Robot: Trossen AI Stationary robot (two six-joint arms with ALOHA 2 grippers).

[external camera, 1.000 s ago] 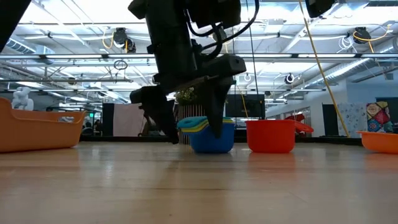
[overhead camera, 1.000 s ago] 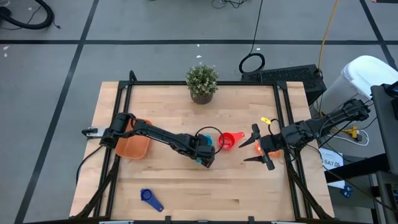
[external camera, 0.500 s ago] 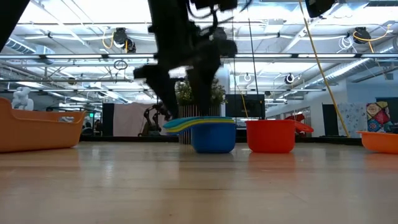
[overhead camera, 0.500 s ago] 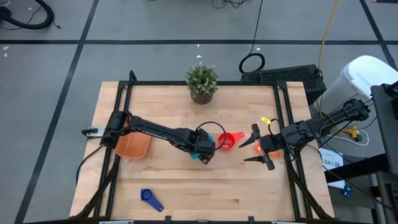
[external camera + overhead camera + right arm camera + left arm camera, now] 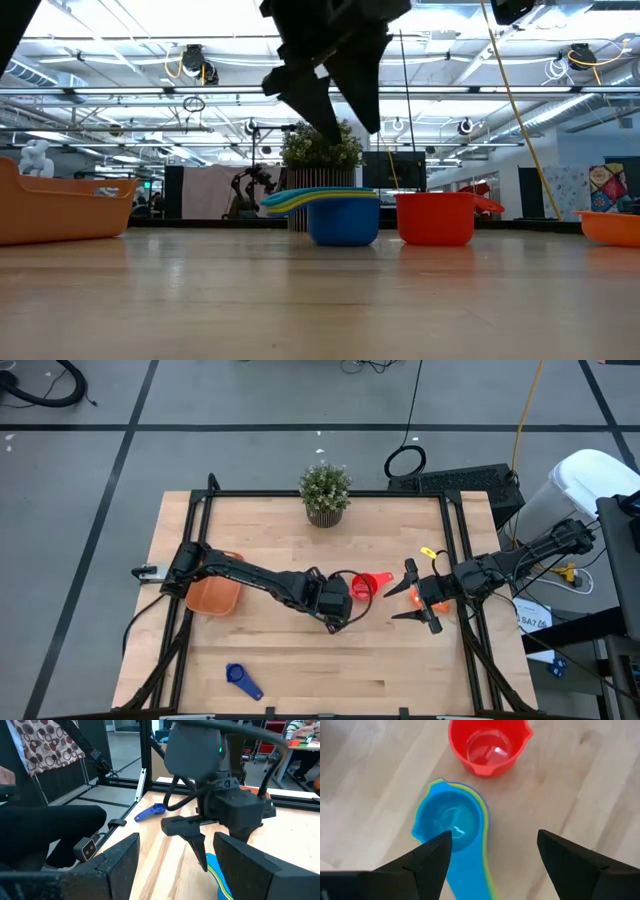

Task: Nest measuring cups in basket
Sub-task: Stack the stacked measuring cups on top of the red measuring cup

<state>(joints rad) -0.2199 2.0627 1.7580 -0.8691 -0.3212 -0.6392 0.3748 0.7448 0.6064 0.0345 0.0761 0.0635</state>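
Hovering my left tool with jaws parted and empty right over the nested cup stack mid-desk, I see its handle running toward six o'clock, probably, the red cup just beyond.

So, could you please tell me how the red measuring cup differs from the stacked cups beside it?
The red measuring cup stands alone and empty; the blue stack has a light blue cup nested over green and yellow rims. The stack sits directly under the open left claw; the red cup lies just beyond it. Both stand upright on the table, outside the basket.
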